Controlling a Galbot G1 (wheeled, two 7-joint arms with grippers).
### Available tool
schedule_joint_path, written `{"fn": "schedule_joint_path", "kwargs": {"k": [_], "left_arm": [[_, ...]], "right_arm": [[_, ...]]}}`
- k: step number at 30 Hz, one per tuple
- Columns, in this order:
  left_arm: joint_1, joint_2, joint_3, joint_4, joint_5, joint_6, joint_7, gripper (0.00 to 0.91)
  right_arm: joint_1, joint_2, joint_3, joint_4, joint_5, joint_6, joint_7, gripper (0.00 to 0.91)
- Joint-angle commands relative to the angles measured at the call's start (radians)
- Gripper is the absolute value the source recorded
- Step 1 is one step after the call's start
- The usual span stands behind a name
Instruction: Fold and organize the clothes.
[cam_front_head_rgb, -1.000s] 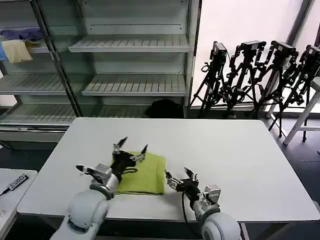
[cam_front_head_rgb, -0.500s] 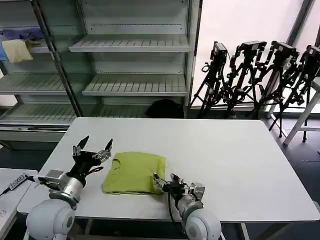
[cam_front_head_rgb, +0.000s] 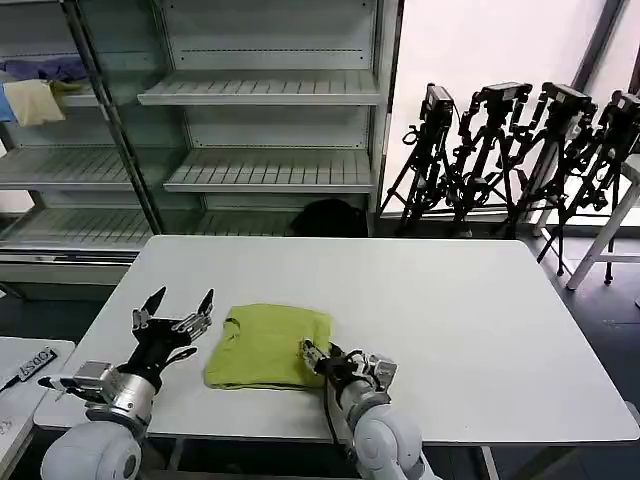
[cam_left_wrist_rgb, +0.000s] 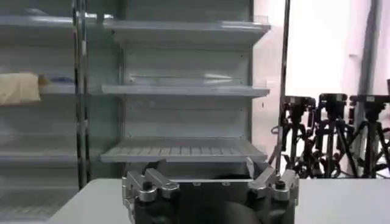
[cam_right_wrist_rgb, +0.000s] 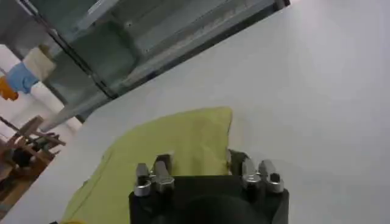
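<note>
Left gripper (cam_front_head_rgb: 172, 306): raised above the desk (cam_front_head_rgb: 480, 320) beside the T-shirt's left edge, fingers spread wide, empty. T-shirt (cam_front_head_rgb: 265, 345): folded flat, near the desk's front edge. Right gripper (cam_front_head_rgb: 322, 357): low at the T-shirt's front right corner, fingers parted, gripping nothing.

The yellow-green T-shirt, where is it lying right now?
In the head view the folded T-shirt lies on the white table, near its front edge on the robot's left side, between the left pincer and right pincer.
</note>
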Motion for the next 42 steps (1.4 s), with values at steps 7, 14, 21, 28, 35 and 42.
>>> {"fn": "schedule_joint_path", "kwargs": {"k": [7, 14, 21, 28, 35, 42], "left_arm": [[0.036, -0.019, -0.013, -0.010, -0.004, -0.015, -0.001, 0.907], [0.044, -0.030, -0.017, 0.002, -0.001, -0.029, -0.005, 0.907], [0.056, -0.035, -0.013, 0.002, 0.009, -0.036, -0.005, 0.907], [0.054, -0.056, 0.014, 0.000, 0.029, -0.033, -0.006, 0.907], [0.051, -0.060, 0.022, 0.004, 0.034, -0.032, -0.005, 0.907], [0.063, -0.061, 0.017, 0.007, 0.033, -0.033, -0.005, 0.907]], "right_arm": [[0.018, 0.009, -0.003, -0.021, 0.041, -0.005, 0.058, 0.000], [0.008, -0.010, 0.046, 0.010, 0.035, -0.004, 0.053, 0.000], [0.002, -0.092, 0.123, 0.095, 0.019, -0.006, 0.024, 0.000], [-0.031, -0.202, 0.184, 0.145, -0.009, -0.007, -0.036, 0.000], [-0.063, -0.241, 0.224, 0.148, -0.036, -0.005, -0.072, 0.000], [-0.073, -0.235, 0.217, 0.150, -0.085, -0.004, -0.089, 0.322]]}}
